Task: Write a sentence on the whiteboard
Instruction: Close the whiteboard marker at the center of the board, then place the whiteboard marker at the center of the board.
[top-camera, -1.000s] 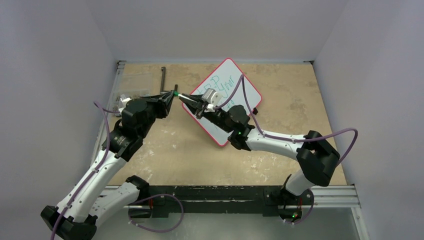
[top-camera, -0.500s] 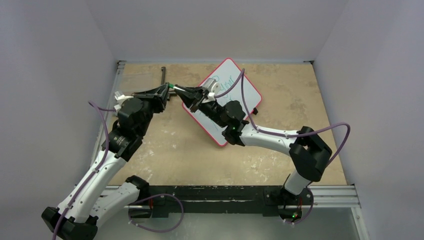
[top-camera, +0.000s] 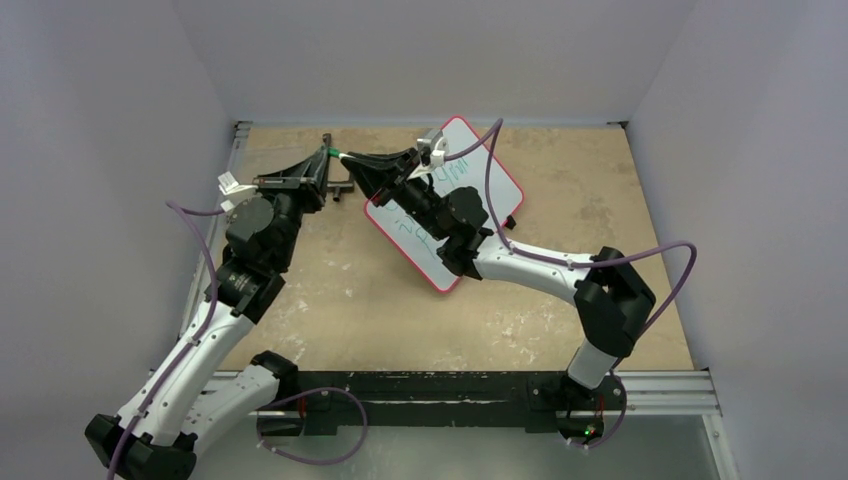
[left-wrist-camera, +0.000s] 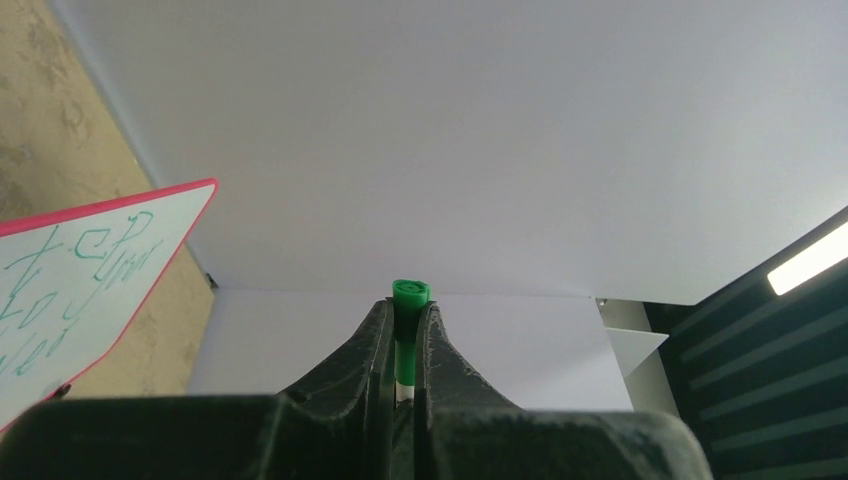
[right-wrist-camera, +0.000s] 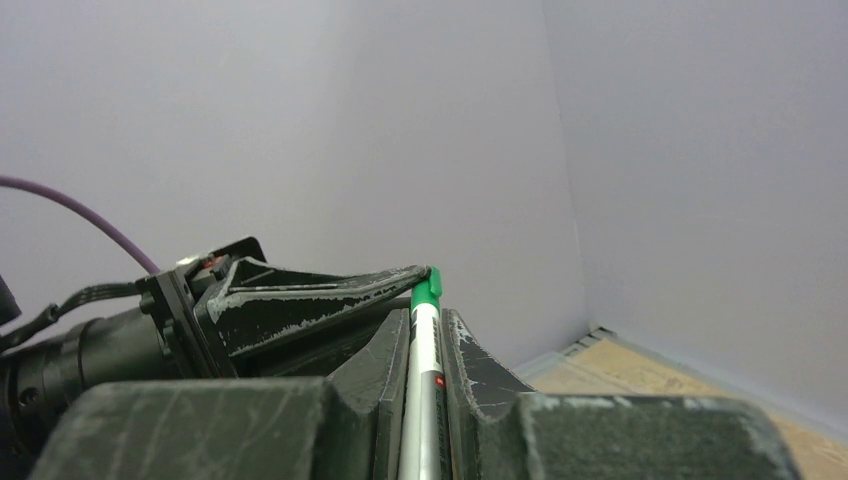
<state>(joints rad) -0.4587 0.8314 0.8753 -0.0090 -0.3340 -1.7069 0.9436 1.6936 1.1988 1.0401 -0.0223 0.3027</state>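
Meeting tip to tip above the counter (top-camera: 330, 270), your two tools share one marker (top-camera: 341, 154). The R tool (right-wrist-camera: 425, 318) is clamped on the barrel, and the L tool (left-wrist-camera: 405, 312) is pinched on the green cap (left-wrist-camera: 410, 298). Cap and barrel are held in line, prob. so the cap can be pushed home; whether it is seated can't be told. Beyond, partly under the R arm, the whiteboard (left-wrist-camera: 110, 225) lies on the counter w/ the sentence (left-wrist-camera: 60, 290) in three green lines, so the writing looks done.

Wht whiteboard (left-wrist-camera: 170, 208), red rim; grn sentence (left-wrist-camera: 75, 285); grn-capped marker (right-wrist-camera: 425, 380).
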